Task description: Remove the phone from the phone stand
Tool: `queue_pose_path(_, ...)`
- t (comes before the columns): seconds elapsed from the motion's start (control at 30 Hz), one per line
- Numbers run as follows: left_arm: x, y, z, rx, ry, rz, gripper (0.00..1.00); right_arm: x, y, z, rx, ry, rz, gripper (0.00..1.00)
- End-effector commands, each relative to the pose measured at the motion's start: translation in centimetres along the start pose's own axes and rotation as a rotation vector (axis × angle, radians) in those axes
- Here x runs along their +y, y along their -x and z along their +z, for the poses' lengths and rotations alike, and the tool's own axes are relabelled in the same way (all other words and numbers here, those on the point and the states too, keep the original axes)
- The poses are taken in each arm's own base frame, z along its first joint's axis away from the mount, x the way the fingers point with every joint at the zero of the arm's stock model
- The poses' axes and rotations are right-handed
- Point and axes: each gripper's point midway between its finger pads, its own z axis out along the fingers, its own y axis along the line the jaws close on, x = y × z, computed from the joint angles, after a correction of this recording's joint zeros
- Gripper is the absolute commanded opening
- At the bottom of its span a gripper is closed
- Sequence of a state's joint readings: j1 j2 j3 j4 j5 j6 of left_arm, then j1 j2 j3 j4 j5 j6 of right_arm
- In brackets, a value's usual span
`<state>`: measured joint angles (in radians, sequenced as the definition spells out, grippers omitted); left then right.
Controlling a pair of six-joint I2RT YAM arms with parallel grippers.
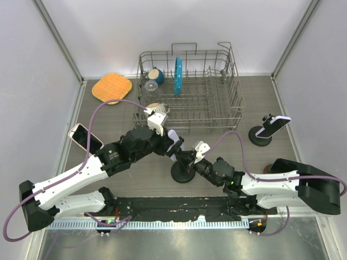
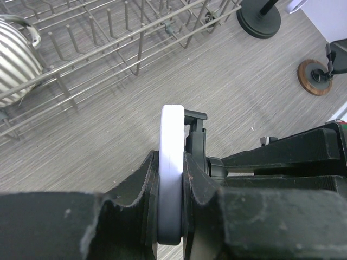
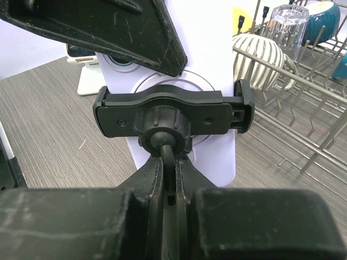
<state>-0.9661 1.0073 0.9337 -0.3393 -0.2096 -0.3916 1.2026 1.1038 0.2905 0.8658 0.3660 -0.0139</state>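
Pinching phone edgewise, left gripper

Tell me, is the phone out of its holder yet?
Not yet. Done: the left gripper pinches the white phone, and the right gripper grips the phone stand by its stem. In hand: the phone sits inside the stand's black clamp. Left: slide it free.
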Motion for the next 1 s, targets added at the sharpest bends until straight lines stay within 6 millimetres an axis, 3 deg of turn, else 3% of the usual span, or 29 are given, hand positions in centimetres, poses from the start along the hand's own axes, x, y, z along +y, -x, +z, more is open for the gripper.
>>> queue_pose_path(0.0,11.9,1.4,-4.5,-0.03,0.579,0.132,0.0,-5.0,-2.0,-1.5,0.056,-0.222,-0.042,0.01)
queue_pose_path(0.8,16.8,1.8,-7.4,0.017,0.85,0.155,0.0,-5.2,-3.0,-2.2,0.08,-0.223,-0.063,0.01)
queue_pose_path(0.97,17.0,2.3,-7.8,-0.007,0.849,0.139,0.0,-5.4,-3.0,-2.5,0.077,-0.229,-0.059,0.01)
